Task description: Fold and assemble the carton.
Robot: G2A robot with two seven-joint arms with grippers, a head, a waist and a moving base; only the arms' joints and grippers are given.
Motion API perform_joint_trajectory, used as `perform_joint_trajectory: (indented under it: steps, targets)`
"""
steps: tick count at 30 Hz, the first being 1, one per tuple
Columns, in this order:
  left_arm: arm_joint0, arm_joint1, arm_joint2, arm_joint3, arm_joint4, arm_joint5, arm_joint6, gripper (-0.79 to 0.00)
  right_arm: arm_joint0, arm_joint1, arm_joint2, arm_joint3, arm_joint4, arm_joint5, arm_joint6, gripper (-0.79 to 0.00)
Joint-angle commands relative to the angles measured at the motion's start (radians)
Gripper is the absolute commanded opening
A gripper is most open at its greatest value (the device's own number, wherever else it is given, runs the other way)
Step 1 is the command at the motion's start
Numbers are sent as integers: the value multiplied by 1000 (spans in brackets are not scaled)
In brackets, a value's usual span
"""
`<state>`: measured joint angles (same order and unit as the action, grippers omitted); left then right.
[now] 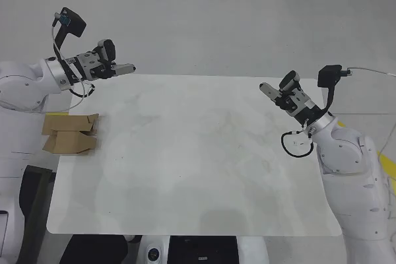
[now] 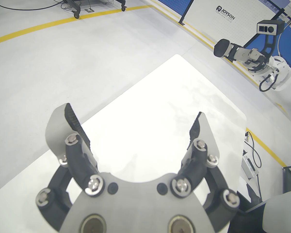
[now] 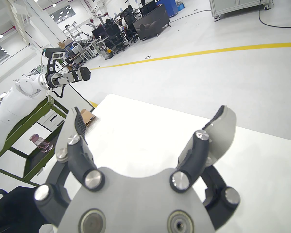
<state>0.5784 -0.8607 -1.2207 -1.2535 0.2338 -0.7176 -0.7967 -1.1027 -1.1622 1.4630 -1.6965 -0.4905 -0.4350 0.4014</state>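
Flattened brown cartons [image 1: 68, 132] lie stacked on the white table's [image 1: 191, 158] left edge; a corner of the cartons [image 3: 87, 117] peeks past my right gripper's finger. My left gripper [image 1: 127, 67] hovers over the table's far left corner, open and empty, its jaws spread wide in the left wrist view [image 2: 134, 118]. My right gripper [image 1: 265, 88] hangs above the far right corner, also open with nothing between its fingers [image 3: 148, 115]. Each wrist view shows the other arm farther off, across the table.
A green metal cart [image 3: 36, 132] with a pink object on its lower shelf stands beside the table's left side. Cables and a small box [image 2: 249, 166] lie on the floor by the right side. A yellow line [image 3: 196, 53] curves over the floor beyond the table.
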Motion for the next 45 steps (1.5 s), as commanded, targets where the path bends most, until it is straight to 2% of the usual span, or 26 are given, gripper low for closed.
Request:
perform_joint_trajectory:
  steps: [1, 10, 17, 24, 33, 40, 45]
  targets:
    - [0, 0, 0, 0, 0, 0, 0, -1, 0, 0, 0, 0, 0, 0, 0, 0]
    - [18, 1, -3, 1, -18, 22, 14, 0, 0, 0, 0, 0, 0, 0, 0, 0]
    - [18, 14, -34, 64, -184, 64, -125, 0, 0, 0, 0, 0, 0, 0, 0, 0]
    - [-27, 15, -42, 239, -378, 127, -260, 0, 0, 0, 0, 0, 0, 0, 0, 0]
    - [-115, 11, -33, 485, -463, 108, -362, 0, 0, 0, 0, 0, 0, 0, 0, 0]
    - [-187, 12, -21, 674, -411, 97, -358, 0, 0, 0, 0, 0, 0, 0, 0, 0]
    - [-233, 18, -17, 806, -354, 90, -308, 0, 0, 0, 0, 0, 0, 0, 0, 0]
